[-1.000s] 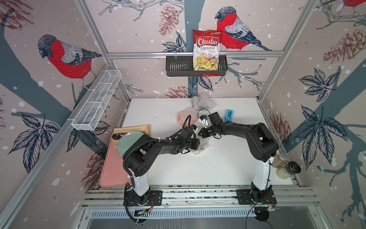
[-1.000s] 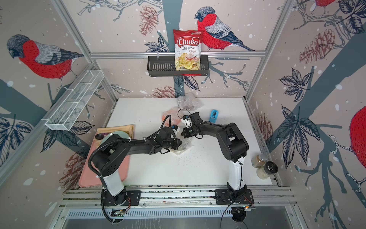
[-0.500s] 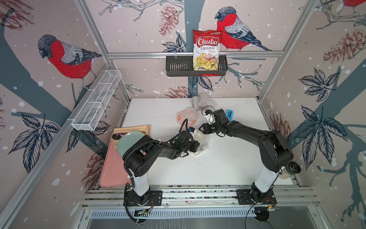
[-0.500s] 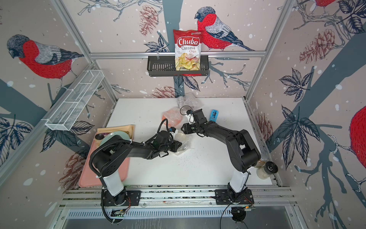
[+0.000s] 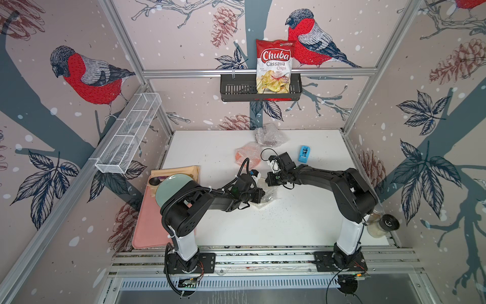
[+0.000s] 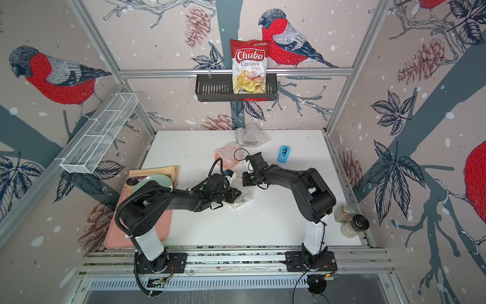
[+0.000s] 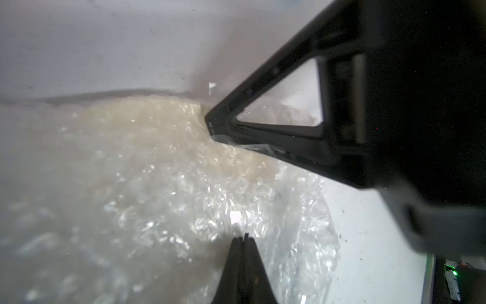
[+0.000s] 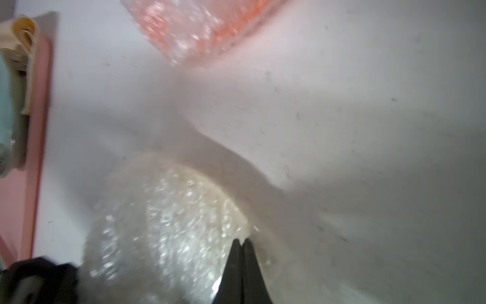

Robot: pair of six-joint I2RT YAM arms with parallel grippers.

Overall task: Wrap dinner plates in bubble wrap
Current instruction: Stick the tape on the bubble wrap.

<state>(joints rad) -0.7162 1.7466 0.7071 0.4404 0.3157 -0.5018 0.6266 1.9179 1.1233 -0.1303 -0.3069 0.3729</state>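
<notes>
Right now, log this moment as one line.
left gripper: shut | right gripper: shut | both at bubble wrap over cream plate

The cream plate [image 7: 147, 123] shows only dimly through blurred bubble wrap [image 7: 184, 210].

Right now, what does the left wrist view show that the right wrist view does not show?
Only the left wrist view shows the right gripper from outside, its tip at the edge of the wrapped cream plate. Only the right wrist view shows the wrapped orange plate and the pink tray. Both show the bubble wrap over the cream plate and the white table.
</notes>
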